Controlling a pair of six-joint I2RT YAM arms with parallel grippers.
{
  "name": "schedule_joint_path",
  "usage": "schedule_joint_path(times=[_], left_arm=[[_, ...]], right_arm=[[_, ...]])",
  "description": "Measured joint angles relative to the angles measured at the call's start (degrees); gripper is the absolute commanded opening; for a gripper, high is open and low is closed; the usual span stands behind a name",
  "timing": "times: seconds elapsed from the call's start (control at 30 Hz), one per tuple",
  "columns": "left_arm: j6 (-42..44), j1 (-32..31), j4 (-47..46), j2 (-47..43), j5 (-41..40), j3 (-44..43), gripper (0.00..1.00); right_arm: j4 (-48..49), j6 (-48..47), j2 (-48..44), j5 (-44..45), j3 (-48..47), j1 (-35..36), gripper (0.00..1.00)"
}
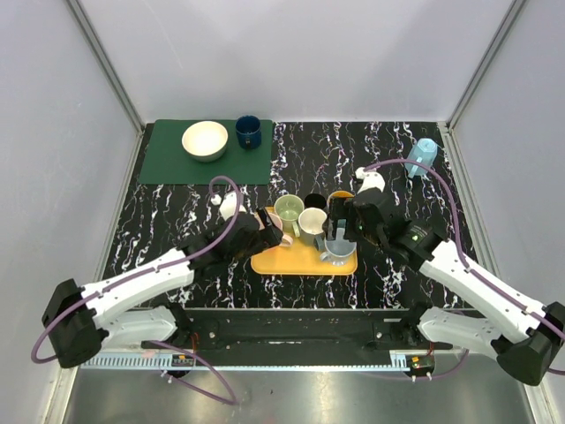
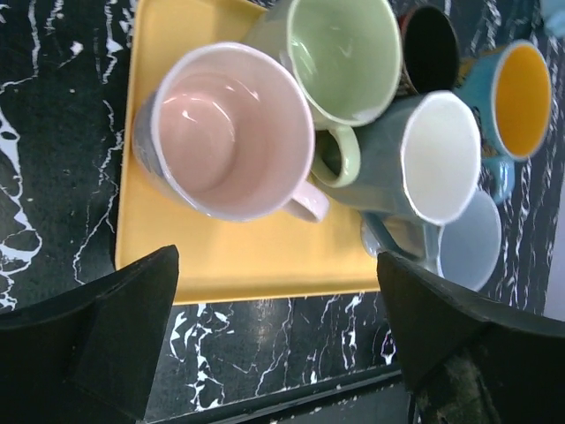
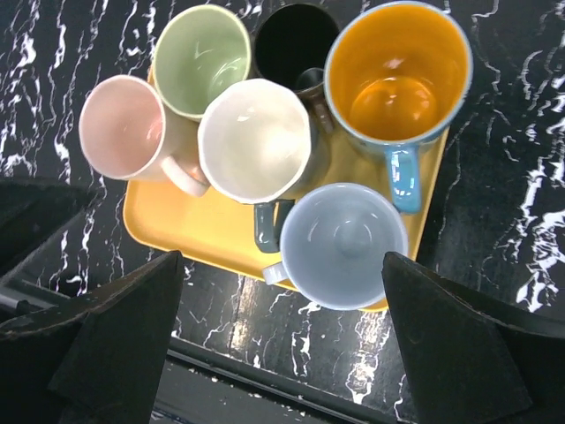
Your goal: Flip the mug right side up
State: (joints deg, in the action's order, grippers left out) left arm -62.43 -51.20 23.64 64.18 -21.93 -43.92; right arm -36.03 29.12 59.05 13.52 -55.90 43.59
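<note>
A yellow tray (image 1: 300, 261) holds several mugs, all mouth up: pink (image 2: 229, 132), green (image 2: 344, 57), grey with a white inside (image 3: 254, 140), black (image 3: 296, 35), blue with an orange inside (image 3: 397, 71) and pale blue (image 3: 340, 246). My left gripper (image 2: 282, 344) is open and empty, above the tray's near edge by the pink mug. My right gripper (image 3: 282, 353) is open and empty, just above the pale blue mug at the tray's near right corner. In the top view the left gripper (image 1: 265, 231) and right gripper (image 1: 340, 237) flank the mugs.
A green mat (image 1: 168, 163) at the back left carries a white bowl (image 1: 205, 140) and a navy mug (image 1: 248, 131). A light blue cup (image 1: 424, 157) stands at the back right.
</note>
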Motion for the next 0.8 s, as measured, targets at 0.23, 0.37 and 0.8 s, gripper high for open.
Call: schedule_joint_path(times=[0.23, 0.37, 0.8], left_arm=[[12.9, -7.8, -7.4, 1.9, 6.3, 0.9, 0.73], [20.4, -12.6, -9.6, 13.2, 10.7, -4.9, 0.73], [35.5, -15.5, -8.7, 24.0, 12.6, -18.4, 0.71]], right_arm=[[-0.7, 2.2, -3.4, 5.7, 0.0, 0.5, 1.00], [-2.3, 3.2, -4.0, 7.1, -0.2, 0.5, 1.00], [-6.2, 4.2, -7.7, 8.5, -1.9, 0.5, 1.00]])
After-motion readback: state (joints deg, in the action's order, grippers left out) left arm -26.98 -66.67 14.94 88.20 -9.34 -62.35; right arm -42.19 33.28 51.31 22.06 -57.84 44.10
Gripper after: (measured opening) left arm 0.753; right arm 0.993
